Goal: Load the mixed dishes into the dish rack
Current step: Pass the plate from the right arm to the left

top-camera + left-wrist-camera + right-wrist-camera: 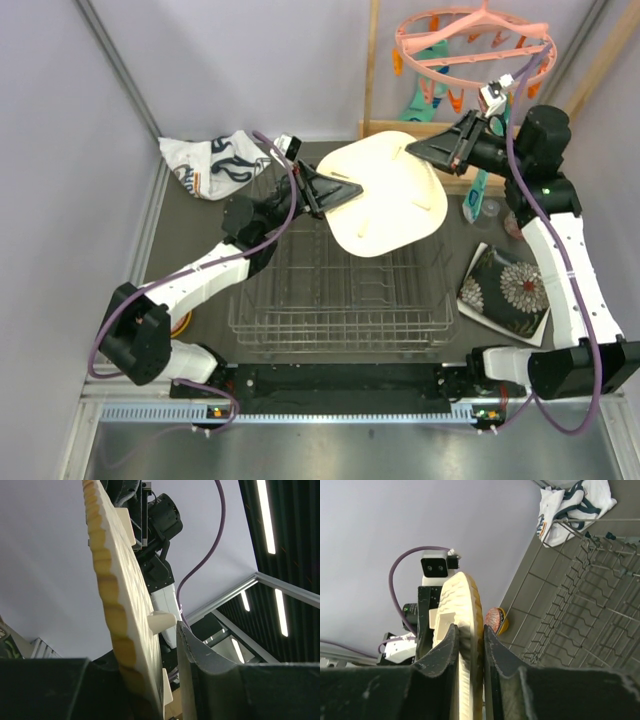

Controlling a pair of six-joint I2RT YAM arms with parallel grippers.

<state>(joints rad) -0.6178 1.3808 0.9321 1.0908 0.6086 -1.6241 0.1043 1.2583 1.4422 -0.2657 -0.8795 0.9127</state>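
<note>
The yellow wooden plate point(390, 195) is held tilted in the air above the far end of the grey wire dish rack point(340, 290), with its pale underside and small feet facing up. My right gripper point(425, 150) is shut on the plate's far right edge; in the right wrist view both pads press the plate's rim point(465, 595). My left gripper point(345, 190) is open around the left edge; in the left wrist view the plate point(120, 605) rests against one finger, and a gap separates it from the other finger point(210, 680). The rack holds no dishes.
The black floral plate point(505, 290) lies right of the rack. A small clear glass point(472, 208) stands behind it. The orange bowl point(183, 322) sits left of the rack, partly hidden by my left arm. The white cloth point(215, 160) lies far left, and the pink peg hanger point(475, 45) hangs far right.
</note>
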